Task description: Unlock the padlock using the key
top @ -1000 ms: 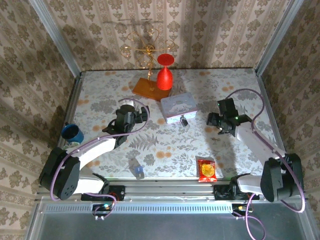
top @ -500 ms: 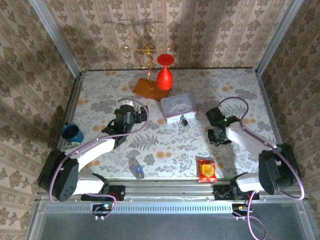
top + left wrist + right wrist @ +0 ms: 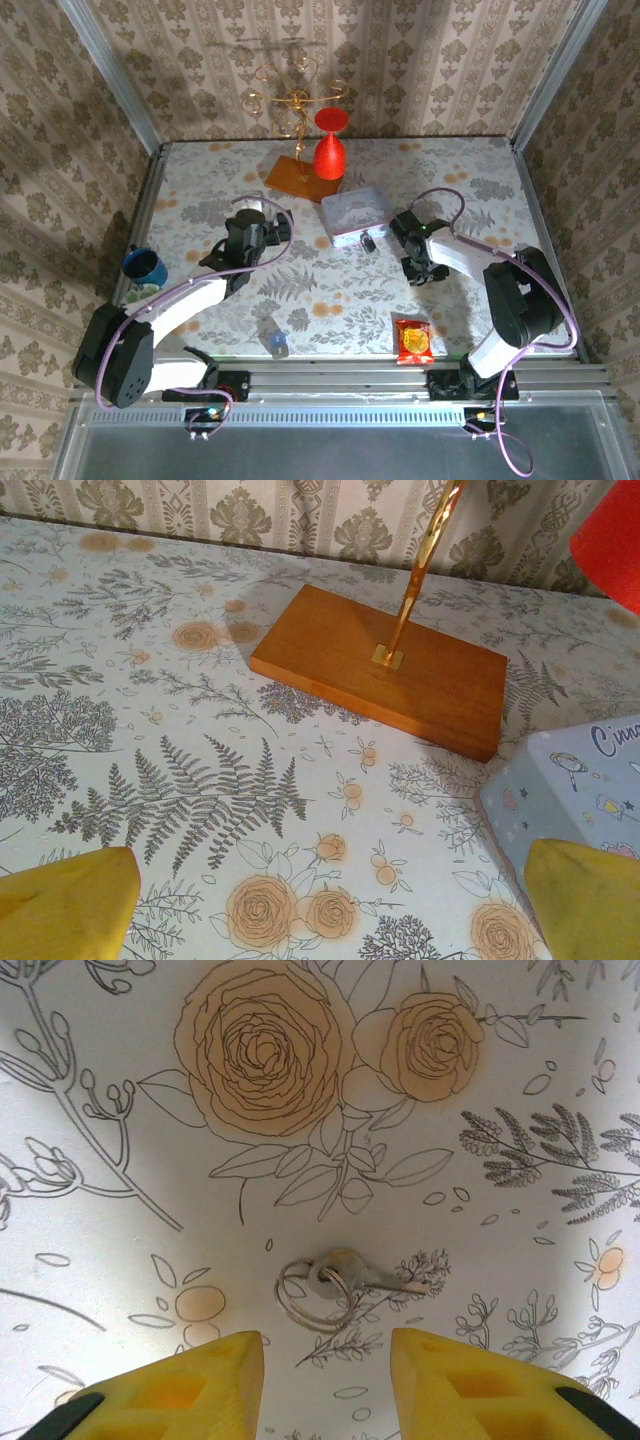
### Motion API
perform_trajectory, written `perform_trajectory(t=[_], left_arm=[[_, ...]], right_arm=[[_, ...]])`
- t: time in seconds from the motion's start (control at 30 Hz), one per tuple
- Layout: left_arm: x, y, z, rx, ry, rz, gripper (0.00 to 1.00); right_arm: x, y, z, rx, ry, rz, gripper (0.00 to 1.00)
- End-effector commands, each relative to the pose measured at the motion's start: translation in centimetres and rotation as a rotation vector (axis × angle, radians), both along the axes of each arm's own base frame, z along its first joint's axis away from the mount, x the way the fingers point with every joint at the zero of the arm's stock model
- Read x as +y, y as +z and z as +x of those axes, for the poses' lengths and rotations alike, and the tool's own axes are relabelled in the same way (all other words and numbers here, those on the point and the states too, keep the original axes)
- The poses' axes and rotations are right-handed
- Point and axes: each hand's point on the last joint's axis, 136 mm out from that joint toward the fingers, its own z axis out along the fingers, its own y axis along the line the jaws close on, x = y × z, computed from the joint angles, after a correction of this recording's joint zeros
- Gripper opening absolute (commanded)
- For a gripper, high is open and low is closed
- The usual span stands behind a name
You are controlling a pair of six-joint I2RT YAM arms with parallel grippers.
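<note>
Top external: floral-print table [image 3: 330, 290], enclosed by damask-papered walls [image 3: 200, 60]; padlock [image 3: 369, 242] hanging on the front of the tin box [image 3: 355, 213].
Left wrist: left pincer [image 3: 325, 905] spread wide above the table; wooden base [image 3: 400, 670] ahead.
Right wrist: right pincer [image 3: 325, 1385] part-spread, pinching nothing; key [image 3: 345, 1278] flat on the table just beyond.

The table [image 3: 470, 180] with grey leaves and orange roses carries a brown wooden block [image 3: 385, 670] with a gold stand, a red plastic goblet [image 3: 329, 152], a pale blue tin box [image 3: 355, 212] and a tiny dark metal padlock [image 3: 369, 242] on the front of the box. A small silver key [image 3: 350, 1277] on a ring, a red snack packet [image 3: 413, 340], a clear blue-capped bottle [image 3: 273, 338] and a blue cup [image 3: 146, 267] sit there too
</note>
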Motion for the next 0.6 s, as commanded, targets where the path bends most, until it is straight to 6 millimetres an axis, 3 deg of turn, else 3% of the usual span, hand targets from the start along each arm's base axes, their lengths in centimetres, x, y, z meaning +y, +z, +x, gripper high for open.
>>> perform_trajectory(t=[0.0, 0.57], left_arm=[[0.7, 0.6, 0.0, -0.018, 0.013, 0.016, 1.0], [1.1, 1.0, 0.0, -0.025, 0.026, 0.014, 1.0]], right_arm=[[-0.4, 0.0, 0.0, 0.032, 0.031, -0.045, 0.41], [-0.2, -0.8, 0.9, 0.074, 0.051, -0.048, 0.4]])
